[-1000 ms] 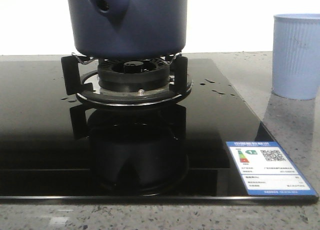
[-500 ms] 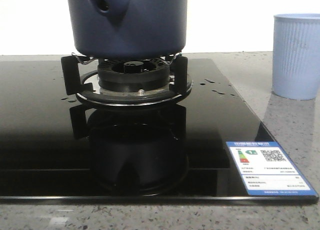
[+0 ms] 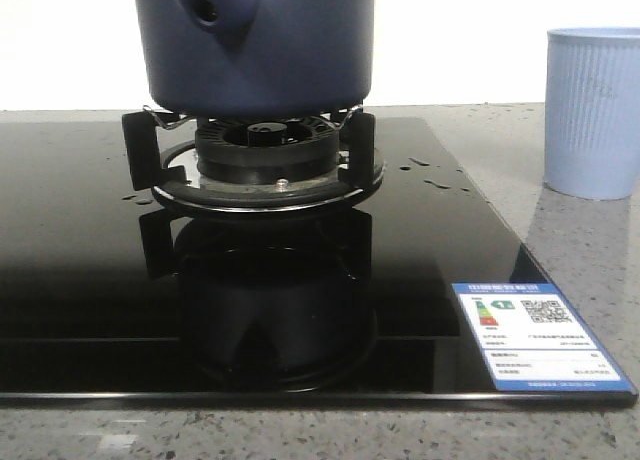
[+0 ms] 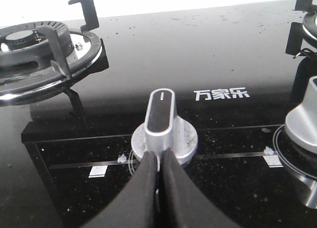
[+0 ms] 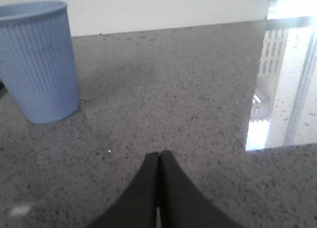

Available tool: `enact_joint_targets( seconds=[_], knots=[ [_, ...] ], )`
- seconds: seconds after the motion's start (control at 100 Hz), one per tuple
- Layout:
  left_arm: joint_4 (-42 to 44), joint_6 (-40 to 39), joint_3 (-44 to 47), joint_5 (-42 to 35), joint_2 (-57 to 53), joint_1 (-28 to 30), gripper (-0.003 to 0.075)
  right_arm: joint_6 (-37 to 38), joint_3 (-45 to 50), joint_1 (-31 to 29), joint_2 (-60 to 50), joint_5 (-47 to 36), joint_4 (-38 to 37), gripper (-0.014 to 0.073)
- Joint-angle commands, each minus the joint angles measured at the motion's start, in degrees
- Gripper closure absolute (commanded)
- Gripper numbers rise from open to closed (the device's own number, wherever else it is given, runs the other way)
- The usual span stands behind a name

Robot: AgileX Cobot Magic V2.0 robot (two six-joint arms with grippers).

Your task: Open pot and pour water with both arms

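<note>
The dark navy-blue pot (image 3: 270, 50) stands on the burner grate (image 3: 150, 145) of the black glass hob, its hollow stub (image 3: 210, 8) pointing toward the camera; its top is cut off by the frame. Neither gripper shows in the front view. My left gripper (image 4: 158, 156) is shut and empty, just in front of a silver hob knob (image 4: 161, 120). My right gripper (image 5: 159, 156) is shut and empty over the grey speckled counter, with the pale blue ribbed cup (image 5: 38, 59) ahead of it, also seen in the front view (image 3: 593, 110).
The black glass hob (image 3: 90, 280) has a second bare burner (image 4: 29, 44) and another knob (image 4: 304, 124). An energy label (image 3: 535, 335) sits on its front right corner. Water drops (image 3: 430, 175) lie on the glass. The grey counter (image 5: 188, 89) surrounds it.
</note>
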Motion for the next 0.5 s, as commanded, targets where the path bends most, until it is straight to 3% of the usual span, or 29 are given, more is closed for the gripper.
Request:
enact_joint_targets(
  seconds=[0.0, 0.07, 0.49],
  knots=[
    [-0.7, -0.7, 1.9, -2.7, -1.5, 0.0, 0.0739, -0.7, 1.5, -0.3, -2.3, 2.1, 0.1, 0.066],
    [-0.7, -0.7, 1.9, -2.7, -1.5, 0.0, 0.0739, -0.7, 1.5, -0.3, -2.4, 5.7, 0.1, 0.066],
    [-0.7, -0.7, 1.9, -2.7, -1.5, 0.0, 0.0739, -0.7, 1.5, -0.3, -2.5, 5.8, 0.1, 0.066]
  ],
)
